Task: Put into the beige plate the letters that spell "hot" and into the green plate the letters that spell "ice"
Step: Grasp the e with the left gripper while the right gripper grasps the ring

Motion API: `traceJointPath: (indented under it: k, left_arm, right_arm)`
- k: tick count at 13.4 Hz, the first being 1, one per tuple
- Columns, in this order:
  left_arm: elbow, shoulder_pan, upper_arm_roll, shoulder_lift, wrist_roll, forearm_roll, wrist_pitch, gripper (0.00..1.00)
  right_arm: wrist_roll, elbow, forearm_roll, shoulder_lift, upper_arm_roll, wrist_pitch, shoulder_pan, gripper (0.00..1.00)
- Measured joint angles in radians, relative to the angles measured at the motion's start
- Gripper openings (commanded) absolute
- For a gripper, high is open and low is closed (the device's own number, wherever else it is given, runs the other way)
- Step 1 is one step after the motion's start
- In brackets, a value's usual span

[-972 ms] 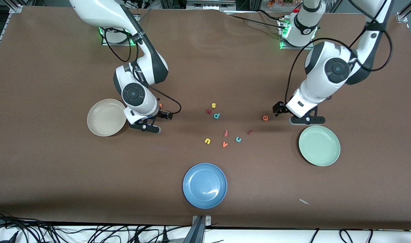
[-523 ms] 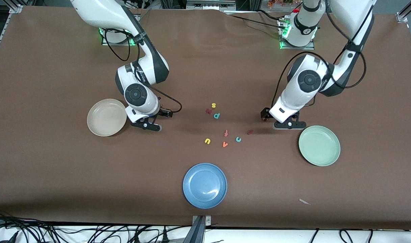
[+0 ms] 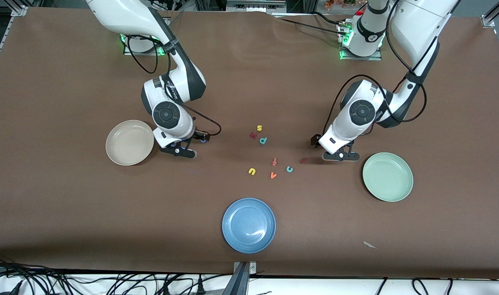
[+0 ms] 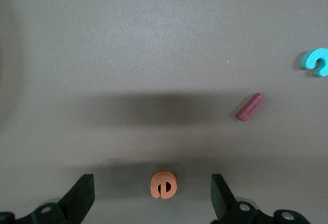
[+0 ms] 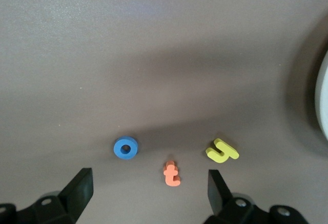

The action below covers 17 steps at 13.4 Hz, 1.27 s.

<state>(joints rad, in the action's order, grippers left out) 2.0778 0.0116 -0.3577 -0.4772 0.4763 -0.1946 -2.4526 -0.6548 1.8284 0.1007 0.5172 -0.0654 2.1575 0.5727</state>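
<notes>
— Where are the grippers?
— The left gripper (image 4: 152, 196) hangs jaws apart over the orange e (image 4: 163, 184); the dark red i (image 4: 250, 106) and teal c (image 4: 315, 62) lie nearby.
— And the right gripper (image 5: 149, 196)?
— Wide apart above the blue o (image 5: 125, 148), orange t (image 5: 171, 174) and yellow h (image 5: 222, 150), beside the beige plate (image 3: 129, 142). The green plate (image 3: 387, 176) sits at the frame's right, with the blue plate (image 3: 249, 225) low at centre.

So the beige plate (image 3: 129, 142) sat round and bare toward my right arm's end of the desk, and the pale green plate (image 3: 387, 176) just as bare toward my left arm's end. The blue o (image 5: 125, 148), orange t (image 5: 172, 174) and yellow h (image 5: 222, 150) lay flat in a loose row just beside the beige plate. The orange e (image 4: 163, 184) lay flat, with the dark red i (image 4: 250, 106) near it and the teal c (image 4: 316, 61) a bit past that.
</notes>
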Motion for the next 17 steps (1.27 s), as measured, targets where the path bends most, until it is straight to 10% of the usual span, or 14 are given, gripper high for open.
traceJointPath:
  k: [17]
  left_arm:
    - [-0.002,0.025,-0.003,-0.065,0.060,-0.079,0.005,0.54]
  right_arm:
    - [-0.007,0.023,0.004,0.013,0.015,0.077,0.004,0.99]
